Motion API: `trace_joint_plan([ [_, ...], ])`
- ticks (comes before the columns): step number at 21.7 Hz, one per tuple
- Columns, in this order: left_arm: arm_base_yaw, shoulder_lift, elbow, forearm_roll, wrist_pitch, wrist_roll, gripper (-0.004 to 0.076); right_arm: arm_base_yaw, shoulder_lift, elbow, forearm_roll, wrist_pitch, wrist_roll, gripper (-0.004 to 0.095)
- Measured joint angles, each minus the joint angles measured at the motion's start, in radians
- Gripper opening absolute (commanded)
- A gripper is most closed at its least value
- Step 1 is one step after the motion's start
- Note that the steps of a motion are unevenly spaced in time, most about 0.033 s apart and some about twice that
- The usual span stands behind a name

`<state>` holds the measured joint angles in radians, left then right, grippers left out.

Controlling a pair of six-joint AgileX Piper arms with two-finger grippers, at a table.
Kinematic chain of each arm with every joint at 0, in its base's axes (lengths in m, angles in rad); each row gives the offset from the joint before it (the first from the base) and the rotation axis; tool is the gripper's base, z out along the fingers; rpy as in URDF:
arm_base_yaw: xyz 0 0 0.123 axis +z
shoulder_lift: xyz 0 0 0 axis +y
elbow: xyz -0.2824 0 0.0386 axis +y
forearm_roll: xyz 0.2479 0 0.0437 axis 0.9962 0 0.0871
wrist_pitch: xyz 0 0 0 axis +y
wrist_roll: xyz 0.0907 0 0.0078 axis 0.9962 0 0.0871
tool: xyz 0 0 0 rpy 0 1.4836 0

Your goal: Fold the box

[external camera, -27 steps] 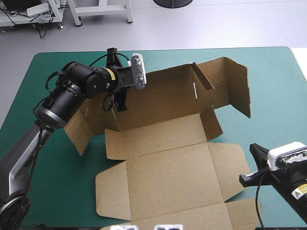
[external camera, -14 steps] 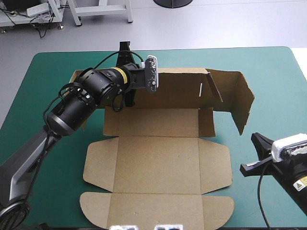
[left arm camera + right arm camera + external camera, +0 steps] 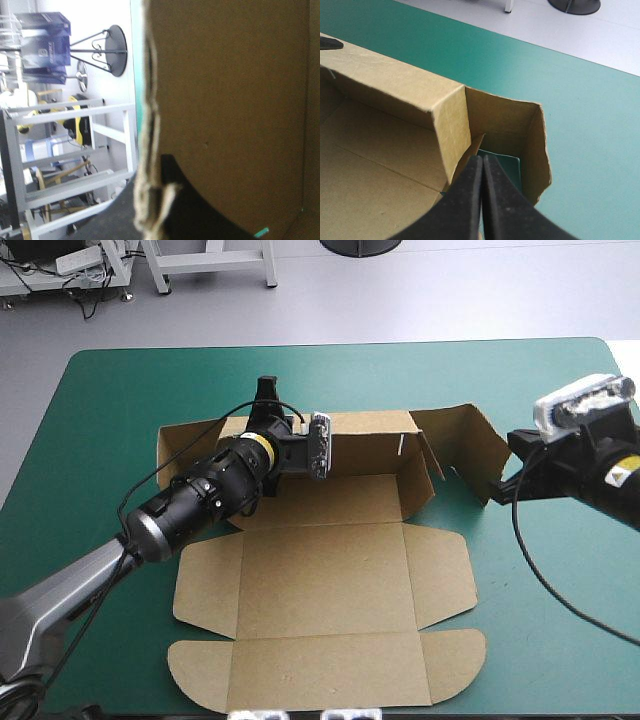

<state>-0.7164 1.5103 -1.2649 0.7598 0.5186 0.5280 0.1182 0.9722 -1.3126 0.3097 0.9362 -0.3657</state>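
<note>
A brown cut cardboard box (image 3: 330, 580) is laid at centre frame of the high view on the teal-green table (image 3: 100, 400). Front panels are flat and the rear wall is raised upright. The rear wall is clamped by the left end effector (image 3: 265, 395), upper centre-left, with the board pinched in it. The right end effector (image 3: 481, 161) is closed with nothing held. Its tips are by the outer free edge of the right side flap, centre right.
</note>
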Motion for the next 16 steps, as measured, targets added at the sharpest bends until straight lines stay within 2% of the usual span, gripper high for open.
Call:
trace_joint_plan([
  [3,-0.04,-0.054,0.099,0.127,-0.089,-0.122,-0.0009,0.0,0.138,-0.141,-0.012,0.066,0.0,-0.002],
  [5,-0.045,-0.07,0.133,0.242,-0.109,-0.25,-0.0009,0.0,0.224,-0.221,-0.012,0.097,0.0,-0.002],
  [8,-0.045,-0.077,0.159,0.485,-0.123,-0.486,-0.0009,0.0,0.359,-0.357,-0.012,0.206,0.0,-0.002],
  [10,-0.045,-0.082,0.16,0.587,-0.13,-0.581,-0.0009,0.0,0.439,-0.435,-0.019,0.241,0.0,-0.002],
  [16,-0.045,-0.083,0.16,0.642,-0.142,-0.621,-0.0009,0.0,0.607,-0.541,-0.017,0.273,0.026,-0.002],
])
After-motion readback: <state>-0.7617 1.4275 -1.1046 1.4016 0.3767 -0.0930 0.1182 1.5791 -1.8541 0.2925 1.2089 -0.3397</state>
